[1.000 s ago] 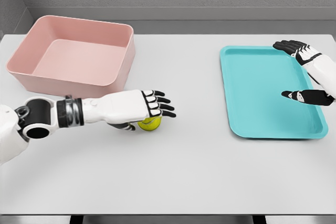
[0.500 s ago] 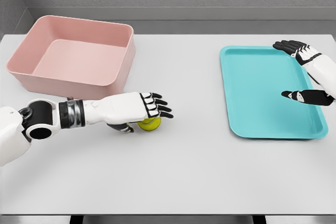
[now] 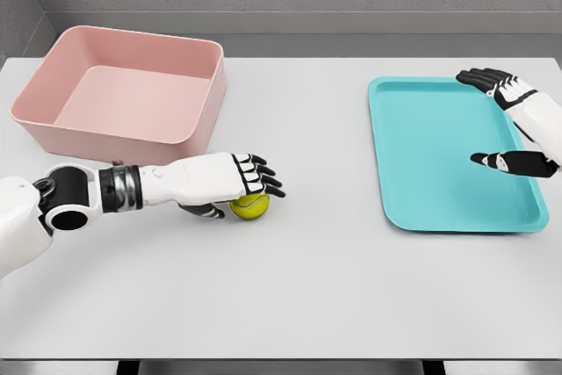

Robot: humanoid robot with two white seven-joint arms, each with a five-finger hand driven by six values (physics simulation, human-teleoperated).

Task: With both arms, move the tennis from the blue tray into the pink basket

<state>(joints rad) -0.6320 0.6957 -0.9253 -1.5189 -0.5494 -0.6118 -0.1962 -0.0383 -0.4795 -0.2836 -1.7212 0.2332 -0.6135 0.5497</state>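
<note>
The left hand (image 3: 230, 180) lies over the tennis ball (image 3: 250, 206) on the white table (image 3: 316, 287), fingers draped but not clamped, pink basket (image 3: 123, 94) just behind. The right hand (image 3: 514, 125) hovers spread open above the blue tray (image 3: 439, 155).

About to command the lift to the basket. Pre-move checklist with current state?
1. Tennis ball off the blue tray: ok, it sits on the table between tray and basket.
2. Left robot hand over the ball: ok, palm above it, thumb beside it.
3. Grasp closed on the ball: not ok, fingers are still extended past it.
4. Pink basket ready to receive: ok, it looks empty, opening up.
5. Right robot hand out of the way: ok, open over the tray's right edge, far from the ball.
6. Ball contact under the palm: cannot tell, hidden by the hand.
</note>
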